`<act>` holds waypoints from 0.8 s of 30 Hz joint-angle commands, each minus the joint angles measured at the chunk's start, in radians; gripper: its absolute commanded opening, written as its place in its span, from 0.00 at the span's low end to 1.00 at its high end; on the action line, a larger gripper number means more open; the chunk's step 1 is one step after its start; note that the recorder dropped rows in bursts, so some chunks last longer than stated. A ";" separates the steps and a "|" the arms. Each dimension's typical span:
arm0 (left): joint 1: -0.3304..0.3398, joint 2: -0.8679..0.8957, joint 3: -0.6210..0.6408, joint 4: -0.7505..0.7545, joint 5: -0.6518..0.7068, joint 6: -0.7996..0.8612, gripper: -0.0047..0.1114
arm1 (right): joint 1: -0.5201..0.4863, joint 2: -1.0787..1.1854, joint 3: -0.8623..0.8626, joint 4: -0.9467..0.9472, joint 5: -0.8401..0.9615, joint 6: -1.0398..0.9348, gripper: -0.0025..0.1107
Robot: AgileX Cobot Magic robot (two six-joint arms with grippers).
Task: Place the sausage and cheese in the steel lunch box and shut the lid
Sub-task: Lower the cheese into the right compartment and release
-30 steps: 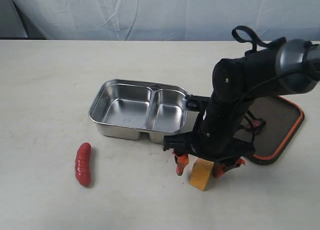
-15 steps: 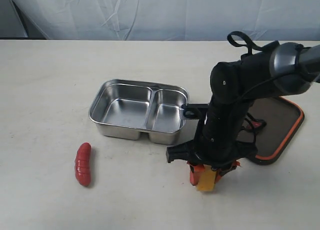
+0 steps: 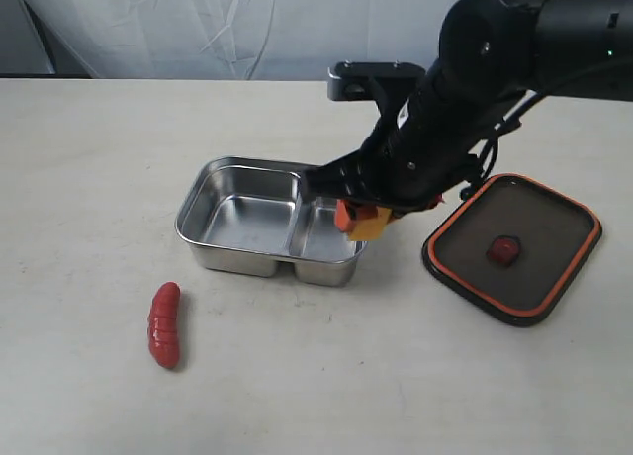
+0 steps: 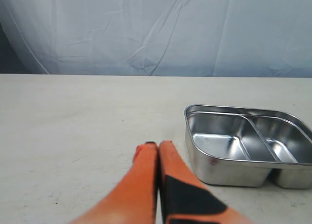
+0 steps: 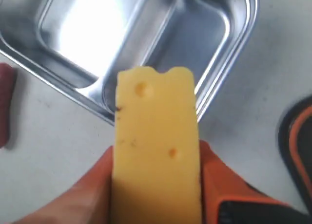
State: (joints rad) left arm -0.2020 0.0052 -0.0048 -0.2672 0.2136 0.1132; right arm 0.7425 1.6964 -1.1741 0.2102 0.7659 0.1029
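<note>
Right gripper holds the cheese above the steel lunch box rim; lid and sausage lie aside.

A pale cream table is carrying 3 things, all lying directly on its matte surface. The steel lunch box is sitting near the middle, open side up. Its 2 compartments are lying side by side, the larger one on the left in the exterior view. The sausage is lying in front of the box's left end, well apart from it, its length running roughly front to back. The lid is resting flat to the right of the box, near it but not touching, turned at a slant to the table's edges. Its orange rim is facing up, and a small red tab is showing at its centre.
</note>
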 commanded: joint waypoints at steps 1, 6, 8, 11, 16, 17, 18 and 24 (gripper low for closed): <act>0.004 -0.005 0.005 -0.001 -0.005 0.001 0.04 | -0.002 0.047 -0.072 -0.028 -0.009 -0.091 0.02; 0.004 -0.005 0.005 -0.001 -0.005 0.001 0.04 | -0.002 0.130 -0.102 -0.046 -0.013 -0.181 0.02; 0.004 -0.005 0.005 -0.001 -0.005 0.001 0.04 | -0.002 0.165 -0.103 -0.066 -0.029 -0.226 0.02; 0.004 -0.005 0.005 -0.001 -0.005 0.001 0.04 | -0.002 0.209 -0.104 -0.079 -0.069 -0.253 0.02; 0.004 -0.005 0.005 -0.001 -0.005 0.001 0.04 | -0.002 0.250 -0.106 -0.071 -0.140 -0.253 0.04; 0.004 -0.005 0.005 -0.001 -0.005 0.001 0.04 | -0.002 0.250 -0.106 -0.071 -0.150 -0.253 0.07; 0.004 -0.005 0.005 -0.001 -0.005 0.001 0.04 | -0.002 0.253 -0.106 -0.071 -0.152 -0.253 0.11; 0.004 -0.005 0.005 -0.001 -0.005 0.001 0.04 | -0.002 0.255 -0.109 -0.063 -0.157 -0.246 0.49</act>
State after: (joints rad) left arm -0.2020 0.0052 -0.0048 -0.2672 0.2136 0.1132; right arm 0.7425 1.9501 -1.2762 0.1408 0.6252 -0.1415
